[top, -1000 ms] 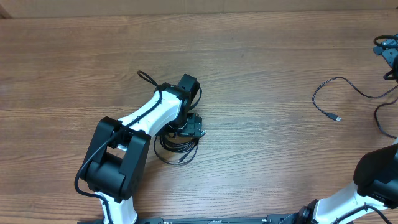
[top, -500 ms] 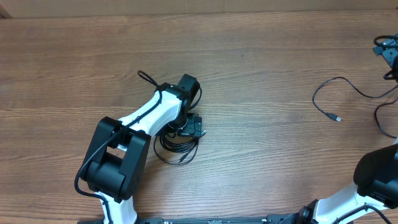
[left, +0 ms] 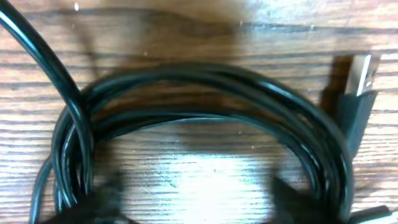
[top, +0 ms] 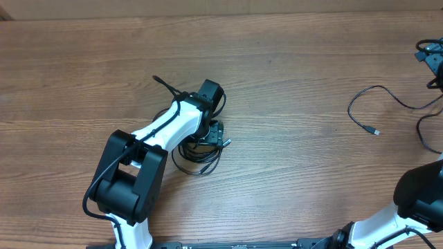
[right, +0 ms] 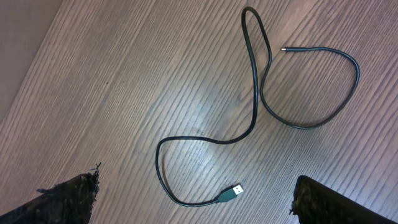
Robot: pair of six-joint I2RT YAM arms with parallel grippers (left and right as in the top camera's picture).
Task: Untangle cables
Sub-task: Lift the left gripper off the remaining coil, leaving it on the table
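A coiled bundle of black cables [top: 196, 158] lies at the table's middle-left, with one strand end [top: 162, 84] sticking out to the far left. My left gripper [top: 213, 134] is low over the coil. In the left wrist view the coil [left: 205, 81] fills the frame with a USB plug [left: 359, 78] at its right, and the left gripper [left: 196, 208] is partly open and closing, with bare wood between its fingers. A separate loose cable [top: 377, 97] lies at the right. In the right wrist view this cable [right: 255, 99] and its USB plug [right: 233, 191] lie below my open, empty right gripper [right: 199, 208].
The wooden table [top: 291, 62] spreads around both cable groups. The left arm's white and black links [top: 131, 173] cover the near-left area. The right arm's base [top: 419, 197] is at the near right, and dark hardware [top: 430, 55] sits at the far right edge.
My left gripper has shifted slightly toward the far side, and the coil has moved with it. The loose cable at the right and the right arm have not moved.
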